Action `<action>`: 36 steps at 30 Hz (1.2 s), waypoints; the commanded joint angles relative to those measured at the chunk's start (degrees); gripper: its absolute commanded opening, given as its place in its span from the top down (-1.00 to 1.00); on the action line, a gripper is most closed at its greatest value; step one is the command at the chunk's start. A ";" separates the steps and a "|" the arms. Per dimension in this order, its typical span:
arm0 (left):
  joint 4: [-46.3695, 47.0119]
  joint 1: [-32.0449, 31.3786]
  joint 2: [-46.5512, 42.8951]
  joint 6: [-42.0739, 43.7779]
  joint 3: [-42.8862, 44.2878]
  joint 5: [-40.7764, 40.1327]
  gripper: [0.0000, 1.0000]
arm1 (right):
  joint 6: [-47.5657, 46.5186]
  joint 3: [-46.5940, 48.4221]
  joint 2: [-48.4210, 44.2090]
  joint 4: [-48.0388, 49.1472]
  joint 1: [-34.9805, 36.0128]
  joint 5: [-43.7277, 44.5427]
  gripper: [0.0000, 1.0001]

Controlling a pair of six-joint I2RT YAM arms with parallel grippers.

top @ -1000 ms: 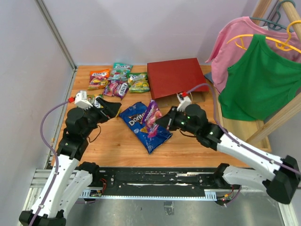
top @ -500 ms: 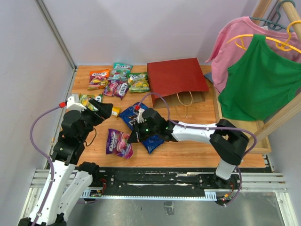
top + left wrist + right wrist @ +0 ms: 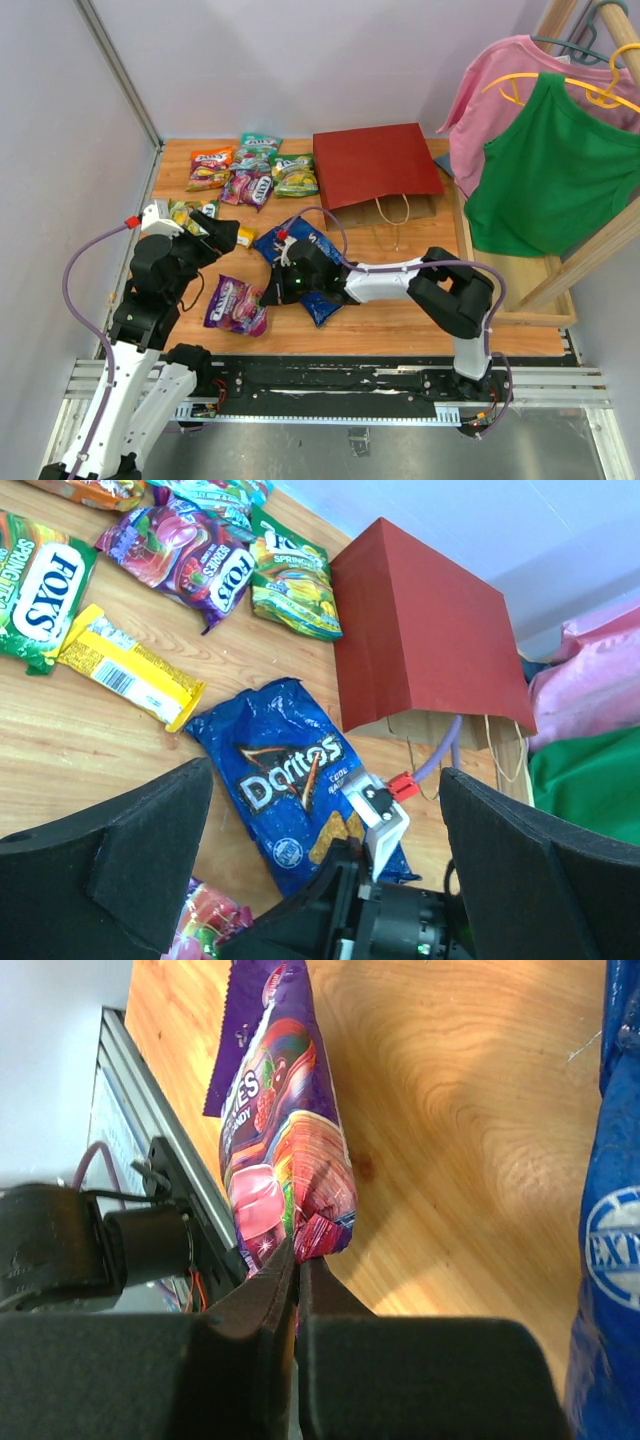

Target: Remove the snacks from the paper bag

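The right tool [image 3: 297, 1252], clamped on a purple packet [image 3: 285, 1150], has carried it to the worktop's [image 3: 390, 325] near-left corner, another snack out; the left tool [image 3: 220, 233] gapes.

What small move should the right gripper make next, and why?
Probably open its jaws: the right gripper is shut on the edge of the purple packet, which lies low over bare table, well clear of the paper bag.
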 commanded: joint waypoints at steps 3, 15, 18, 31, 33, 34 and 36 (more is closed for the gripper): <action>-0.11 0.45 -1.19 2.83 2.75 1.34 -0.99 | 6.97 2.15 8.25 13.03 1.06 5.41 0.99; 0.02 0.45 -0.57 4.46 3.85 6.58 -0.99 | 9.53 16.68 18.86 14.06 1.17 8.77 0.99; 0.26 0.45 -0.40 4.76 3.94 7.32 -0.99 | 9.73 19.21 20.51 13.12 1.14 9.52 0.99; -1.13 0.46 -1.05 5.04 4.80 7.46 -0.99 | 10.65 22.86 22.84 12.21 1.01 13.85 0.97; -1.30 0.45 -1.46 5.04 4.90 7.33 -0.99 | 9.90 23.01 21.93 11.74 0.89 12.94 0.84; -1.47 0.47 -1.57 5.04 5.04 7.41 -0.99 | 8.98 23.19 21.34 11.53 0.95 11.98 0.69; -1.82 0.47 -1.70 5.20 5.53 7.71 -0.99 | 6.72 23.68 19.40 9.00 1.26 10.59 0.11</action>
